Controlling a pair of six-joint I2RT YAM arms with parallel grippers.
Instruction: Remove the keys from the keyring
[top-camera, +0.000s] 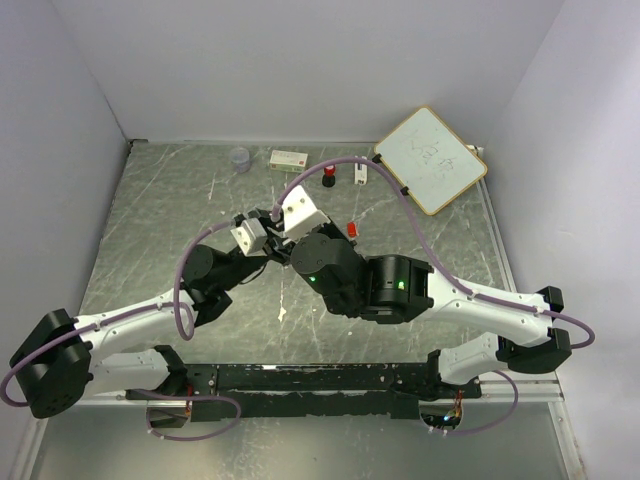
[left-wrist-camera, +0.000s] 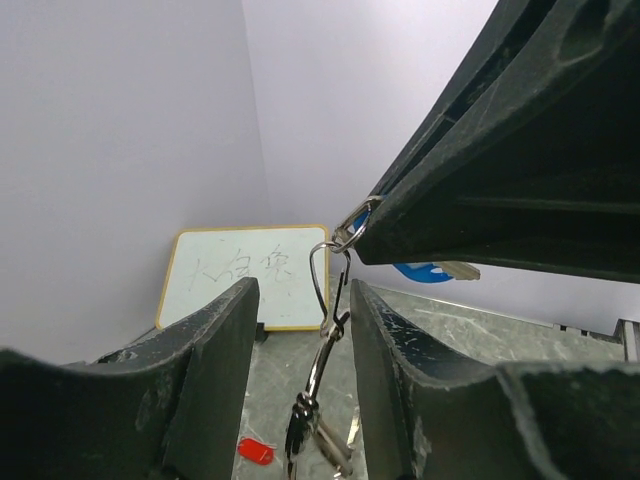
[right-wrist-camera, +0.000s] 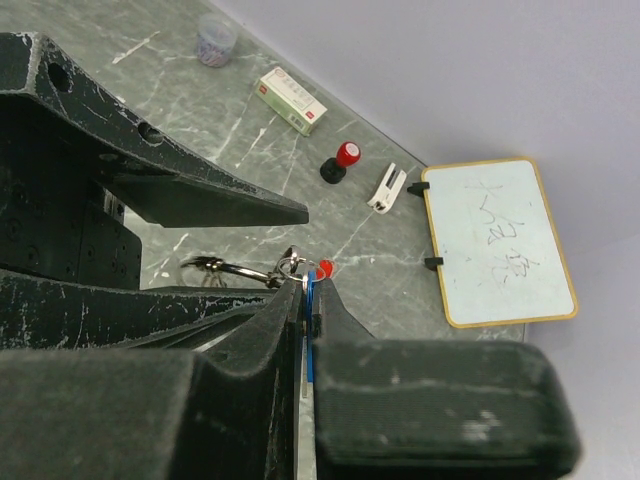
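Clutter first, all placed off the whiteboard (top-camera: 430, 160), which leans in the far right corner. Going left from it along the back of the table (top-camera: 150, 230) there's a white clip thing (top-camera: 361, 175), a black object with a red top (top-camera: 328, 180), a small box (top-camera: 289, 158) and a little clear cup (top-camera: 240, 158). They're all well apart from the arms, so none of it blocks anything.

What does crowd the view is the arms themselves: both wrists meet mid-table, left of the whiteboard and nearer the bases, and they cover the ring in the top view.

The right gripper (right-wrist-camera: 308, 295) has its fingers squeezed together on the blue key (left-wrist-camera: 420, 271), head pinched and silver blade poking out. The keyring (right-wrist-camera: 288, 265) hangs right at those fingertips. It runs down into the gap of the left gripper (left-wrist-camera: 303, 290), whose fingers stand apart on either side. I can't tell if either pad actually touches the wire.

The red key (left-wrist-camera: 256, 452) lies loose on the table just beside the grippers, on the whiteboard side.
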